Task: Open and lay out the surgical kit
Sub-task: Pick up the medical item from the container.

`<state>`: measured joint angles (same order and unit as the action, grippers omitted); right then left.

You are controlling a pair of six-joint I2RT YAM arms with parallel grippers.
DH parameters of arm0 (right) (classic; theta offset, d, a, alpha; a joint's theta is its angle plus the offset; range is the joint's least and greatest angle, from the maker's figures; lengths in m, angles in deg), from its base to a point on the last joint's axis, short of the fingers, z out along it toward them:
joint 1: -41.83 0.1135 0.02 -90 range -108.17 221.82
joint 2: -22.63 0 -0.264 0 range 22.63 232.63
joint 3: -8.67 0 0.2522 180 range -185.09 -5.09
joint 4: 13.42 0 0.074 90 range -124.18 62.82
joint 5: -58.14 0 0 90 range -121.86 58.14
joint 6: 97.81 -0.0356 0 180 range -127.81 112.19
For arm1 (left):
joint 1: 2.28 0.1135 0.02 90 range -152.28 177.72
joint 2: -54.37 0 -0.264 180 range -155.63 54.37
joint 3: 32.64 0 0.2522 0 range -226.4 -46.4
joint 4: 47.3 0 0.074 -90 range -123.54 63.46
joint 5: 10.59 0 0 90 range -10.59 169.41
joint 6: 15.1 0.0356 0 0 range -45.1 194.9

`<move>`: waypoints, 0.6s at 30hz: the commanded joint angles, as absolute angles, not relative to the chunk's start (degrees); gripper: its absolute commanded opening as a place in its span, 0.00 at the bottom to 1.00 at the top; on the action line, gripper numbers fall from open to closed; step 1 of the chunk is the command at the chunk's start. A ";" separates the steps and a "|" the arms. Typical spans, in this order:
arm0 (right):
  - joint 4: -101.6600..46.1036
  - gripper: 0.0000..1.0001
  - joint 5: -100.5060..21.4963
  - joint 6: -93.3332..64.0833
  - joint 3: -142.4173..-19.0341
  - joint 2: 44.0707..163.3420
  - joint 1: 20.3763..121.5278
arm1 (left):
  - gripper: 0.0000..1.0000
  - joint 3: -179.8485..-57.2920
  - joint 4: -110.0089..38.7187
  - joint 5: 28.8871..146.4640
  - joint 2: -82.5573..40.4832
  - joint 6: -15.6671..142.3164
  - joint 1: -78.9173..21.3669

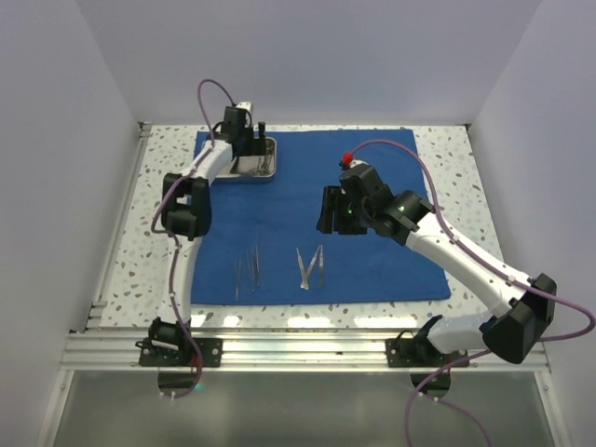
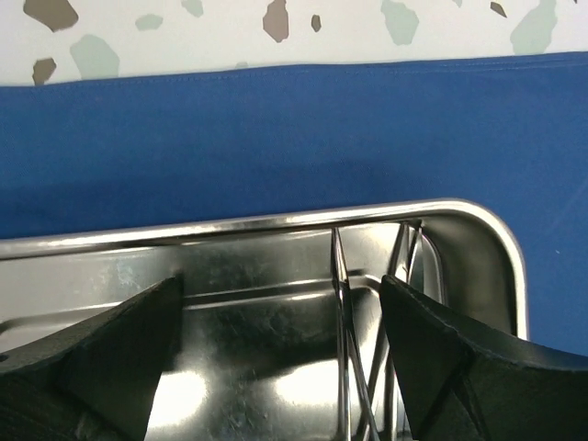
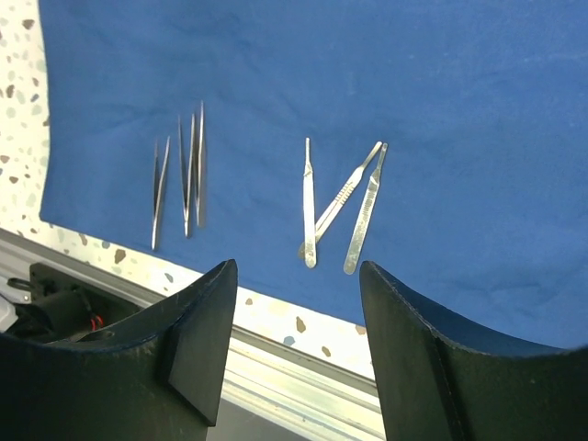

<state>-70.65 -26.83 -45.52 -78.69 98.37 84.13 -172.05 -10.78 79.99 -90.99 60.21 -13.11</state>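
Note:
The royal-blue cloth [image 1: 372, 251] lies spread flat on the table. The steel tray [image 1: 270, 174] sits on its far left corner. My left gripper [image 1: 251, 142] is open, low over the tray. In the left wrist view its fingers [image 2: 432, 349] straddle the tray floor [image 2: 248, 322], with thin steel instruments [image 2: 347, 349] beside the right finger. My right gripper [image 1: 331, 209] is open and empty above the cloth's middle. Thin tweezers [image 1: 247, 270] and three flat steel handles [image 1: 310, 267] lie on the cloth's near part. They also show in the right wrist view: tweezers [image 3: 188, 175], handles [image 3: 340, 207].
The speckled tabletop [image 1: 130, 261] borders the cloth on all sides. An aluminium rail [image 1: 298, 349] runs along the near edge between the arm bases. White walls close the left, right and far sides.

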 commanded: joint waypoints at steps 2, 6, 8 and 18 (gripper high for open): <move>-71.48 0.59 -25.80 -45.08 -81.56 99.97 83.92 | 0.93 -173.40 -12.45 76.52 -93.55 64.44 -15.01; -71.48 0.58 -26.24 -44.90 -81.21 99.97 83.49 | 0.88 -173.06 -11.57 73.53 -94.34 65.15 -16.25; -71.48 0.58 -26.06 -44.90 -80.68 99.53 83.31 | 0.76 -172.44 -11.66 72.83 -94.17 65.06 -16.43; -71.57 0.56 -26.15 -44.29 -78.92 98.21 82.52 | 0.15 -168.31 -11.74 71.59 -92.41 65.32 -16.51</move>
<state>-71.10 -26.83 -45.07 -78.98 100.23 82.75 -170.58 -15.48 72.85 -92.24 64.64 -16.62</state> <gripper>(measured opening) 0.561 0.170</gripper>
